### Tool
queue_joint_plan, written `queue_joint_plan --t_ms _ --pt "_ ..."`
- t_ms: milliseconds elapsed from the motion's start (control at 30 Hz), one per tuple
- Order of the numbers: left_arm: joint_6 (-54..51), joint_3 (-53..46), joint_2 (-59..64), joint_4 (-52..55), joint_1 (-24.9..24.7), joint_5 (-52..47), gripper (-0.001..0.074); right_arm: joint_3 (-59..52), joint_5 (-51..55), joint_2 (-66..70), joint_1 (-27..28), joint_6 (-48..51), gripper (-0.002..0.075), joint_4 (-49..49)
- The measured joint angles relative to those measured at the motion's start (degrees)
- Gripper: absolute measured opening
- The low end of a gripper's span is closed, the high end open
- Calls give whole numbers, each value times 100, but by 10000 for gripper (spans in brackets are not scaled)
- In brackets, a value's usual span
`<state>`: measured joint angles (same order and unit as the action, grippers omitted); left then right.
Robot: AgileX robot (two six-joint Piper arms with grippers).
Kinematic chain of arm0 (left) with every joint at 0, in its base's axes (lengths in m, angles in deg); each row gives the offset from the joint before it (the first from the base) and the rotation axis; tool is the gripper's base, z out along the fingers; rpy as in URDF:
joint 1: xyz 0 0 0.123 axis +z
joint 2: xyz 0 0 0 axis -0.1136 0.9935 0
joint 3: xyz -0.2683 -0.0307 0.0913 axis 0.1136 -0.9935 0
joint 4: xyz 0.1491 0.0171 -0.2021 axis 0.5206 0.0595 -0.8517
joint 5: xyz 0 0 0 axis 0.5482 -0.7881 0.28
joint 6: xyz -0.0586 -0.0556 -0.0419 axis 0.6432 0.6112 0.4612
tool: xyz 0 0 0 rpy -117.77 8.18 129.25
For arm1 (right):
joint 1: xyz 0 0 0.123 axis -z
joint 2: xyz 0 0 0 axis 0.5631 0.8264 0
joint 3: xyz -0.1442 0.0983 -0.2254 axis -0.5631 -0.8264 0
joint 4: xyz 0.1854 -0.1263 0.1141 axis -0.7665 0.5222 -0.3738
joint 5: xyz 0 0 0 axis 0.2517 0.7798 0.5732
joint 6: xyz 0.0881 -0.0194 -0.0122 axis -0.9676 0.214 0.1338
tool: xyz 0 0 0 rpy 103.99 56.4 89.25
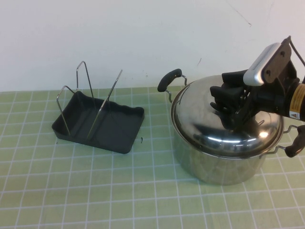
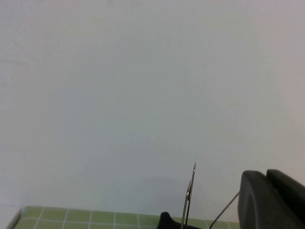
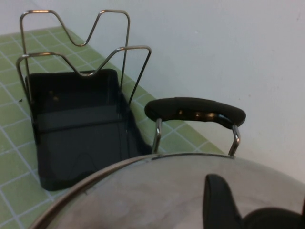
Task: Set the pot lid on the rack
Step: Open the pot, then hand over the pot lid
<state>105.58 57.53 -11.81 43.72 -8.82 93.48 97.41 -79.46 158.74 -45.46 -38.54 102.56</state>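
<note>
steel pot lid (image 1: pixel 209 119): on pot (image 1: pixel 217 164), not lifted
right gripper (image 1: pixel 231 112): jaws pinching knob (image 3: pixel 252 217)
left gripper (image 2: pixel 271 200): parked, jaws pressed together
rack (image 1: pixel 119 131): empty, transfer pending

Test bench w/ checked green mat (image 1: pixel 95 191), blank white wall (image 1: pixel 119 33).

Open mat (image 1: pixel 143 191) lies between rack (image 1: pixel 102 125) and pot (image 1: pixel 219 157); the rack's upright wire loops (image 1: pixel 86 76) and the pot's handle (image 1: pixel 169 79) obstruct.
</note>
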Motion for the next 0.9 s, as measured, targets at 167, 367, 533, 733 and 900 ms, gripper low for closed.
queue_joint_plan --t_ms 167,367,533,733,900 --pt "0 0 0 0 0 0 -3 0 14 -12 0 43 339 -171" --pt "0 0 0 0 0 0 -3 -57 224 -252 0 419 338 -495" --pt "2 0 0 0 0 0 -3 -57 261 -689 0 687 338 -651" --pt "1263 0 0 -105 0 308 40 -57 -524 -1337 0 542 338 -675" --pt "4357 10 0 -105 0 934 394 -57 -1624 -1954 -228 -47 338 -663"
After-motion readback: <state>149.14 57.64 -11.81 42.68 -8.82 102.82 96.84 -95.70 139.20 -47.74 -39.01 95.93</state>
